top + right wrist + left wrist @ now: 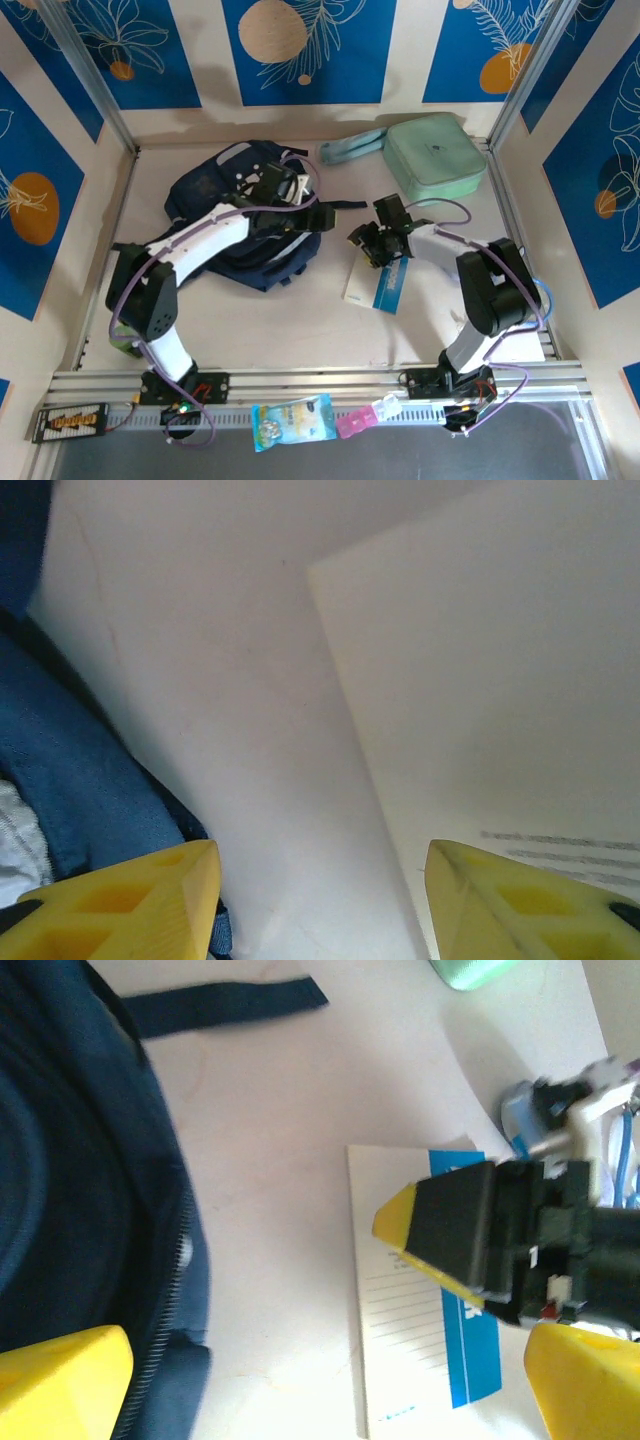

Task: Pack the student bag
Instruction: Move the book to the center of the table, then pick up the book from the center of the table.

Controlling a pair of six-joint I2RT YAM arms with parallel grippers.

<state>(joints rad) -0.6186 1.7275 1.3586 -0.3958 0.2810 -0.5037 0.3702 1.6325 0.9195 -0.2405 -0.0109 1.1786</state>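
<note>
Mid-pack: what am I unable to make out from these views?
Top view: opening of the student bag, hidden under the left arm.
Top view: far end of the notebook, covered by the right claw.
Left wrist view: the bag's inside; fabric blurred, cut off at left edge.
Right wrist view: notebook print, blurred and cut off at the right edge.

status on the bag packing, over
Left claw open, at the backpack's edge. Right claw open over the notebook, nothing held. Notebook not yet packed. Green case at the back, apart.
</note>
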